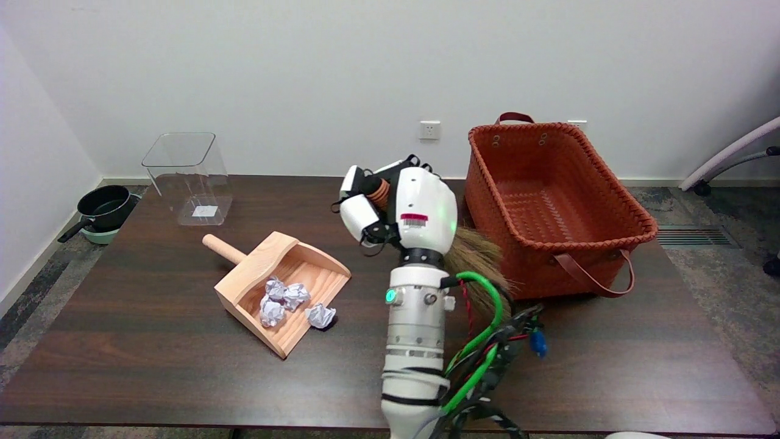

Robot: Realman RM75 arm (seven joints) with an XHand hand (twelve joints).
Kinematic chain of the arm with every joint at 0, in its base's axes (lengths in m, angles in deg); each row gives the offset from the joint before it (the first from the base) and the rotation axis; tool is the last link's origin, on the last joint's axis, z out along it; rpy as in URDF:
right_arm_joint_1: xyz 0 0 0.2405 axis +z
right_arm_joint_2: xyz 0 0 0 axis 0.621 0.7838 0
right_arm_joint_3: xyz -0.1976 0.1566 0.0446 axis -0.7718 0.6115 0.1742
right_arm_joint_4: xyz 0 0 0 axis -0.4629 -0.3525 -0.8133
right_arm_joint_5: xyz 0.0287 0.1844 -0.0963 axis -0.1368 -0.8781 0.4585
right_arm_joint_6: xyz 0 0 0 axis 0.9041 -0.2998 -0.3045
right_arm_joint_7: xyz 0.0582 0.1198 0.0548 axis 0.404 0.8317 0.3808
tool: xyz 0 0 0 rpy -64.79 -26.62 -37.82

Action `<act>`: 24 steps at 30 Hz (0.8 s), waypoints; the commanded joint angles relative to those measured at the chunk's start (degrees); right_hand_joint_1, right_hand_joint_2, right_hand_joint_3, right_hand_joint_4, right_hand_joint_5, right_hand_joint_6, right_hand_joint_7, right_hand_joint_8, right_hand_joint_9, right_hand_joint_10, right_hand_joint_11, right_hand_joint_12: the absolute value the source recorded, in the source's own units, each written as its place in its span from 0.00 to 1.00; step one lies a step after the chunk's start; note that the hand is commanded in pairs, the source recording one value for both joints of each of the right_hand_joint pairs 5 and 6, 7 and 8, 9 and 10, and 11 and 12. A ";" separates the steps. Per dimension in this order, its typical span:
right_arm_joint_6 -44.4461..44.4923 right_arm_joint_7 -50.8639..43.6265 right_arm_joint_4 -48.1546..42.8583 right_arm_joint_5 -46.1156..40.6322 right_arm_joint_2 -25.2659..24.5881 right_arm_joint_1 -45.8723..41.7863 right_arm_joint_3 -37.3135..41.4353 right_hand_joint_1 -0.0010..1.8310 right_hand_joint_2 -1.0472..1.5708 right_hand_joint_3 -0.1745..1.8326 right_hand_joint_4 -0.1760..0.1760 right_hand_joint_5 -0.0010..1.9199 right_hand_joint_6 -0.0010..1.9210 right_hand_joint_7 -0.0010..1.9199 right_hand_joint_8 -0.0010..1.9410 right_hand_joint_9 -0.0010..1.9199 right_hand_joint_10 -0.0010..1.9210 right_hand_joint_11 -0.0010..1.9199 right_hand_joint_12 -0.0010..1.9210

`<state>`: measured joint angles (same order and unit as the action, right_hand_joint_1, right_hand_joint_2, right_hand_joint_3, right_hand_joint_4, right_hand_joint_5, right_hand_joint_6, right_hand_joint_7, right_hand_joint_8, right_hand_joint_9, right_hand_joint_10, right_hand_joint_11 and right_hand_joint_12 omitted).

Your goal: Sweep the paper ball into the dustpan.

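— Paper balls first: where are they?

— Three balls (279,300) lie crumpled inside the dustpan (286,259), close together near its middle. A fourth ball (320,315) sits right at the pan's open lip, partly on the table (152,341), touching the edge or just beside it; I cannot tell which.

— And the dustpan itself?

— Pale wood, lying flat left of centre, its round handle (222,248) pointing to the far left, its mouth towards the near right.

— What is the right hand doing?

— The hand (399,204) is up above the table's middle, back of the palm turned to us, fingers wrapped round the brush handle (379,192). So it grasps the brush. The bristles (478,262) fan out behind the wrist, down and to the right, near the basket (557,207). The brush is well apart from the balls.

— Does the brush touch the table?

— Hard to say; the arm (414,329) hides the tips.

— Anything else around?

— The woven red-brown basket stands on the table's right side, with a strap handle hanging at its near wall. A clear plastic bin (189,177) stands at the far left corner. On the floor beyond the table's left edge there is a dark pan (106,207). A wall socket (429,130) shows behind, and green and black cables (487,353) hang off the arm.
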<state>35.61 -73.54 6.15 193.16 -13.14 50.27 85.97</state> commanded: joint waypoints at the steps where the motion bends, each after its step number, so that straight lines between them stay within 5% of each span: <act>1: 8.25 15.13 -16.17 0.41 -6.87 0.91 -6.06 0.44 1.00 0.78 0.50 1.00 1.00 1.00 0.99 1.00 1.00 0.91 0.91; 24: 2.61 24.77 -37.27 -11.88 -18.20 11.16 -5.75 0.42 1.00 0.75 0.50 1.00 1.00 1.00 0.99 1.00 1.00 0.94 0.94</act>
<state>40.53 -55.05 -16.93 186.89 -22.83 54.59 81.00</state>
